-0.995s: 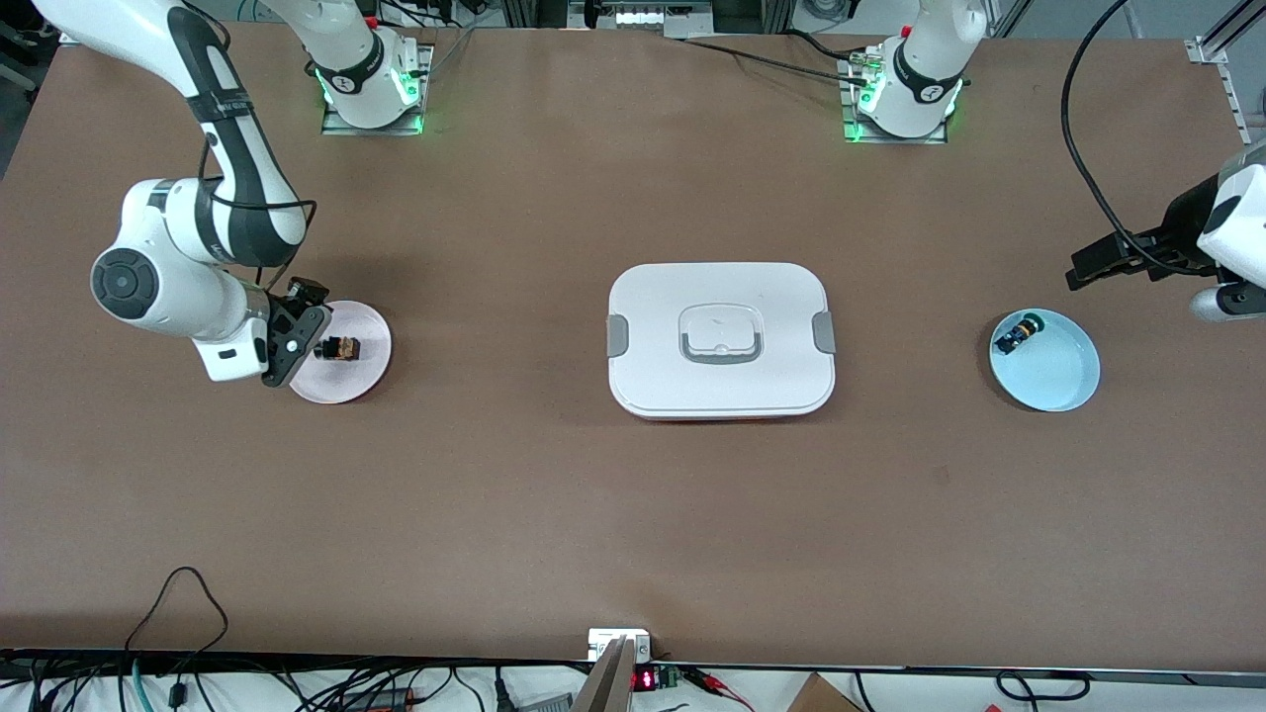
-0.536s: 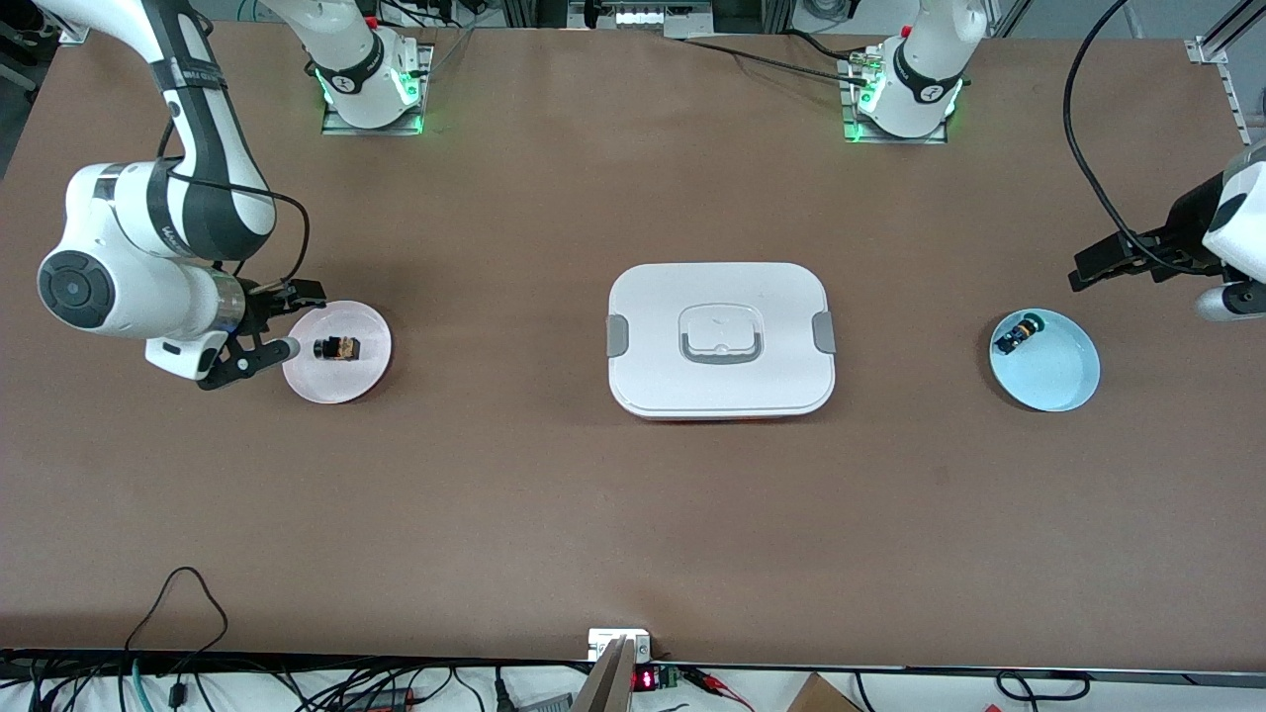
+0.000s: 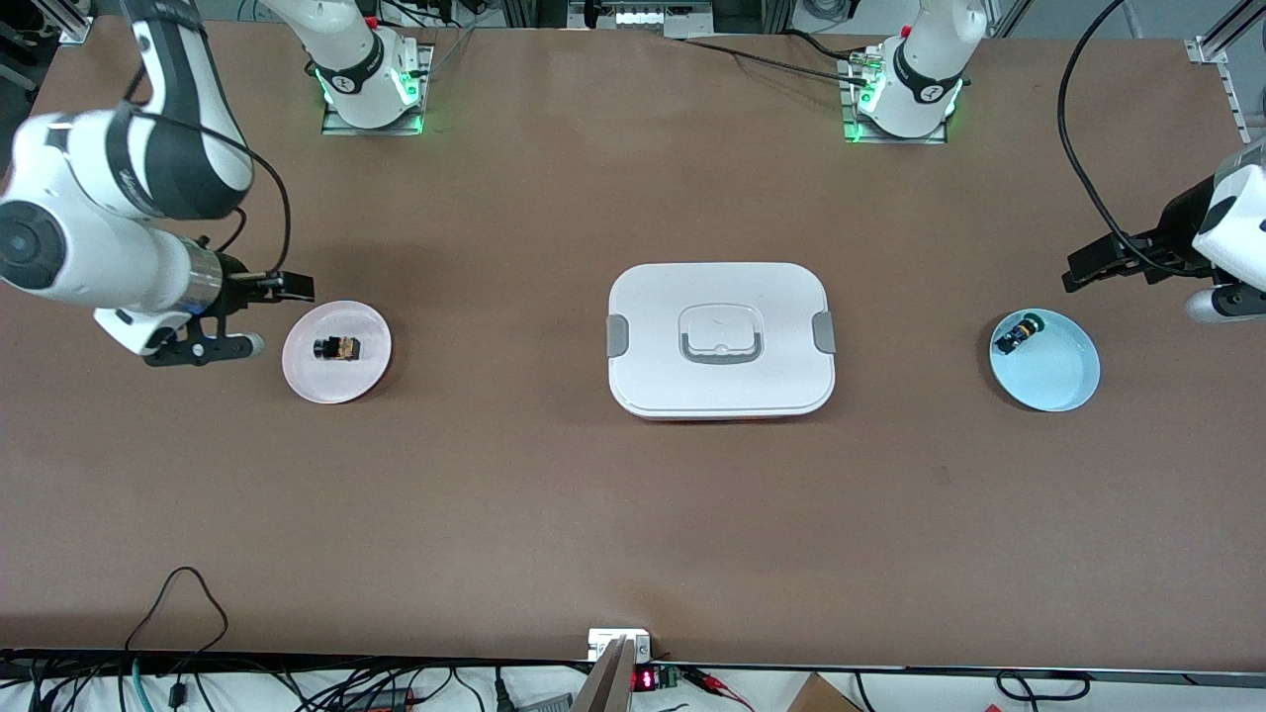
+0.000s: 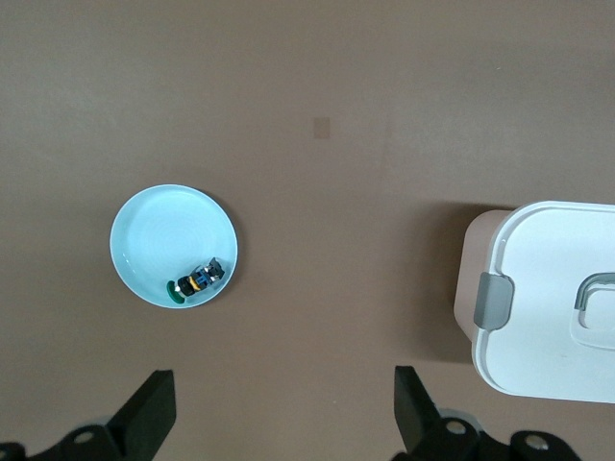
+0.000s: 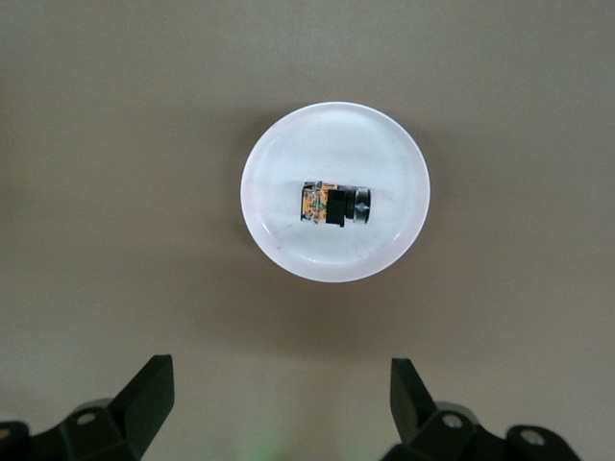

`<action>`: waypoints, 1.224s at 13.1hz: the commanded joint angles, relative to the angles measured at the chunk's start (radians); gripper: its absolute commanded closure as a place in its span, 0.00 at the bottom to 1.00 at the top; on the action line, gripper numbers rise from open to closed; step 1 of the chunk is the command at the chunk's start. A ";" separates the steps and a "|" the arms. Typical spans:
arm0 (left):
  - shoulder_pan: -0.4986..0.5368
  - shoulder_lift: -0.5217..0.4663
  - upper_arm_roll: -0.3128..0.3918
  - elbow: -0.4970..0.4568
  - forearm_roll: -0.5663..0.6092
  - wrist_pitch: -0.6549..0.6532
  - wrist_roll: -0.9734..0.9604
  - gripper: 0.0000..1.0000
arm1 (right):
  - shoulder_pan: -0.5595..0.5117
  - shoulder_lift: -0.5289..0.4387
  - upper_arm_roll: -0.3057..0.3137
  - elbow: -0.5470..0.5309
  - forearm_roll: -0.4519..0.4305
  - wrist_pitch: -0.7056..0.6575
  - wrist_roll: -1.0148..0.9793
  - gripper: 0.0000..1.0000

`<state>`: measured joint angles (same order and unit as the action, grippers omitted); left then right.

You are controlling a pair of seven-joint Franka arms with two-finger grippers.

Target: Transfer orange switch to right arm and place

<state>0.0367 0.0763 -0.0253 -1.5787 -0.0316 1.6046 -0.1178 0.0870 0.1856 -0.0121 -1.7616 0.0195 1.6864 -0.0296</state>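
Note:
The orange switch (image 3: 337, 348) lies on its side on a pink plate (image 3: 368, 326) toward the right arm's end of the table. It also shows in the right wrist view (image 5: 332, 204), in the middle of the plate (image 5: 288, 254). My right gripper (image 3: 274, 316) is open and empty, above the table just off the plate's rim, on the side toward the right arm's end; its fingertips frame bare table in its wrist view (image 5: 279, 384). My left gripper (image 3: 1132, 289) is open and empty, waiting up over the table beside a light blue plate (image 3: 1063, 381).
A small black part with a blue body and green cap (image 3: 1014, 336) lies in the light blue plate, also seen in the left wrist view (image 4: 200, 279). A white lidded box (image 3: 721, 339) with grey latches stands mid-table, between the two plates.
My right gripper has drawn back from over the pink plate toward the right arm's end of the table, leaving the orange switch lying on the plate. The left arm has barely moved.

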 commanded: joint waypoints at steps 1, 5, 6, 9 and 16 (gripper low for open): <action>-0.006 0.014 0.004 0.028 -0.002 -0.011 0.001 0.00 | -0.007 0.003 0.000 0.166 -0.007 -0.115 0.016 0.00; -0.005 0.014 0.004 0.028 -0.005 -0.011 0.001 0.00 | -0.073 -0.005 -0.008 0.263 -0.006 -0.119 0.022 0.00; -0.005 0.014 0.004 0.028 -0.007 -0.011 0.000 0.00 | -0.078 -0.015 -0.011 0.264 -0.007 -0.135 0.023 0.00; -0.005 0.014 0.004 0.028 -0.007 -0.011 -0.002 0.00 | -0.073 -0.040 -0.008 0.268 -0.053 -0.188 0.036 0.00; -0.008 0.013 0.004 0.028 -0.010 -0.011 -0.006 0.00 | -0.078 -0.198 -0.008 0.050 -0.064 -0.063 0.020 0.00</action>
<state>0.0366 0.0764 -0.0254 -1.5787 -0.0316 1.6046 -0.1178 0.0128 0.0398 -0.0278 -1.6776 -0.0313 1.6263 -0.0102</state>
